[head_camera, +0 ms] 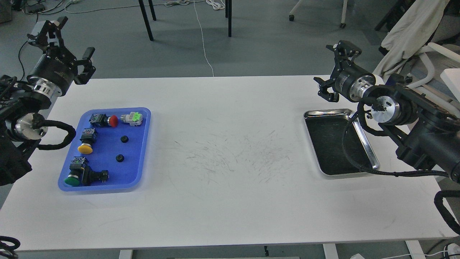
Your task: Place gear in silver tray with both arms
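**Inspector:** Worktop (222,144) white, scuffed at centre frame; blue tray (142,118) at left of frame; silver tray (364,142) at right of frame, its bottom bare, its long axis running from upper frame to lower frame with a slight lean to the right; the right arm partly covers its right rim.

**Clerk:** And the gear?

**Inspector:** Two small black round pieces in the blue tray; upper gear (124,139) at mid-tray, lower gear (119,158) just below it; both lie flat, hole upward, so no long axis to report; teeth too small to confirm.

**Clerk:** Handling?

**Inspector:** Judged light, rigid, not fragile; smooth enough to slip; best pinched across the outer rim from above, fingers either side; the coloured push-buttons (85,142) stand near, so approach vertically.

**Clerk:** Claws?

**Inspector:** Left claw (68,45) at upper left, fingers spread wide, holding nothing, raised well apart from the blue tray; right claw (336,68) at upper right, fingers likewise spread, empty, above the silver tray's far edge.
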`<control>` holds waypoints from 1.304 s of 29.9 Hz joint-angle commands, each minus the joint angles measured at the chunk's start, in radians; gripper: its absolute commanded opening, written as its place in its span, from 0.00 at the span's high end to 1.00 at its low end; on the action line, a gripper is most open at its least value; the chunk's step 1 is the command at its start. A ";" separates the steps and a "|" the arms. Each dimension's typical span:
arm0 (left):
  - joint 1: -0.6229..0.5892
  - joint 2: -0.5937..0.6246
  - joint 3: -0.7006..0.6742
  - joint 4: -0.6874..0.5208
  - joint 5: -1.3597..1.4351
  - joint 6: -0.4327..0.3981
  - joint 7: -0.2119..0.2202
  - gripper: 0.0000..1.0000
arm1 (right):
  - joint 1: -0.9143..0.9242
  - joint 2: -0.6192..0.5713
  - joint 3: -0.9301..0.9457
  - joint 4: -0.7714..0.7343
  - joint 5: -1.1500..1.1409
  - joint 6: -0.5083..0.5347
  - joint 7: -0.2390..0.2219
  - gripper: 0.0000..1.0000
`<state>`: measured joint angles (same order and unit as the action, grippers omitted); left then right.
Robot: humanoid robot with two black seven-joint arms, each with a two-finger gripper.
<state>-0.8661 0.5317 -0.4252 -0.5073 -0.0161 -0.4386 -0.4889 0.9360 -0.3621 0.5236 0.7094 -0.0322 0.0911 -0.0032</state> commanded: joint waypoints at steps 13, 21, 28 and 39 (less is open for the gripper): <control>0.002 0.025 0.016 0.082 0.076 -0.050 0.000 0.01 | 0.000 0.000 0.000 0.002 0.000 -0.001 0.000 0.02; 0.010 0.004 0.145 0.058 0.084 -0.050 0.000 0.01 | -0.005 -0.001 -0.039 0.007 -0.008 -0.001 -0.011 0.01; -0.007 0.005 0.266 0.058 0.071 -0.050 0.000 0.01 | -0.003 0.002 -0.060 0.005 -0.009 -0.010 -0.012 0.01; -0.022 0.004 0.249 0.055 0.059 -0.050 0.000 0.01 | -0.003 0.002 -0.062 0.007 -0.009 -0.016 -0.012 0.01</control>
<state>-0.8815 0.5400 -0.1748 -0.4557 0.0469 -0.4886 -0.4886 0.9327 -0.3572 0.4611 0.7154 -0.0415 0.0755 -0.0154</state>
